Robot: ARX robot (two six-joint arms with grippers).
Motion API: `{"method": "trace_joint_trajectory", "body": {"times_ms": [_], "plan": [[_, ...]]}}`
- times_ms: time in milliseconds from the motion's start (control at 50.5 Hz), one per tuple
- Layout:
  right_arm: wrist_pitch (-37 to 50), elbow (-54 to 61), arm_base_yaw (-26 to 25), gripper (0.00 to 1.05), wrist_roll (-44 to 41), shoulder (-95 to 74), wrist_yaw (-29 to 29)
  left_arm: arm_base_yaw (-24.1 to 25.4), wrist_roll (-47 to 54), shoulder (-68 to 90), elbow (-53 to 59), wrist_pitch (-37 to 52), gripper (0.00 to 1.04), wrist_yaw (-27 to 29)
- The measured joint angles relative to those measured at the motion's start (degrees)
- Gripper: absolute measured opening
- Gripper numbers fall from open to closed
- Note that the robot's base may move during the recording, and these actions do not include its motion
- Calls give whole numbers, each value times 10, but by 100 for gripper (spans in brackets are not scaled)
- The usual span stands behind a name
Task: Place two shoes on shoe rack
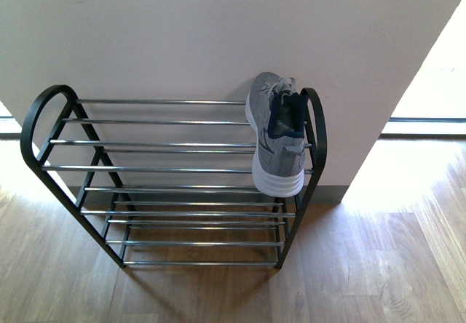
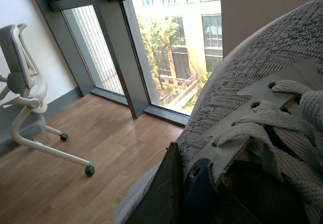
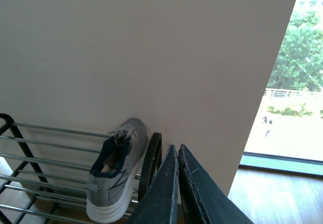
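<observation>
Sneaker number one, the racked sneaker (image 1: 277, 137), lies on the top tier of the shoe rack (image 1: 153, 168). It sits at the rack's right end with its toe to the wall (image 1: 182, 32) and its white heel toward me. From my right wrist it lies ahead of and below my right hand (image 3: 176, 153), just beside the rack's black end loop. A navy mark on its side is too small for me to read. The rack's lower tiers are partly hidden behind the upper bars, and its left end is cut off in the right wrist view.

The second sneaker (image 2: 242, 82) fills the space right against my left hand (image 2: 171, 191), with its grey knit and pale laces (image 2: 282, 128) very close. Its toe and sole run out of view. I can see only one dark finger, pressed against its collar by a navy patch. The other finger is hidden, so I judge my left hand clamped on this shoe, high above the wood floor (image 2: 101, 148).

My right hand points forward and slightly down, fingers together, holding nothing. Neither arm shows in the front view.

Beyond my left hand are a wheeled chair (image 2: 25, 98) and a tall window (image 2: 171, 42).
</observation>
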State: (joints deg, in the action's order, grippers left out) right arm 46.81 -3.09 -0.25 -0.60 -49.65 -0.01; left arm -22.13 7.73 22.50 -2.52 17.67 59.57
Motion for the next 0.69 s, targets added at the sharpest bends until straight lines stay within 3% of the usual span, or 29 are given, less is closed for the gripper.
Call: {"method": "trace_joint_trajectory", "body": {"times_ms": [694], "plan": [[-209,20,0,2,0,235,0,0,0,0,0,0,2,0]]}}
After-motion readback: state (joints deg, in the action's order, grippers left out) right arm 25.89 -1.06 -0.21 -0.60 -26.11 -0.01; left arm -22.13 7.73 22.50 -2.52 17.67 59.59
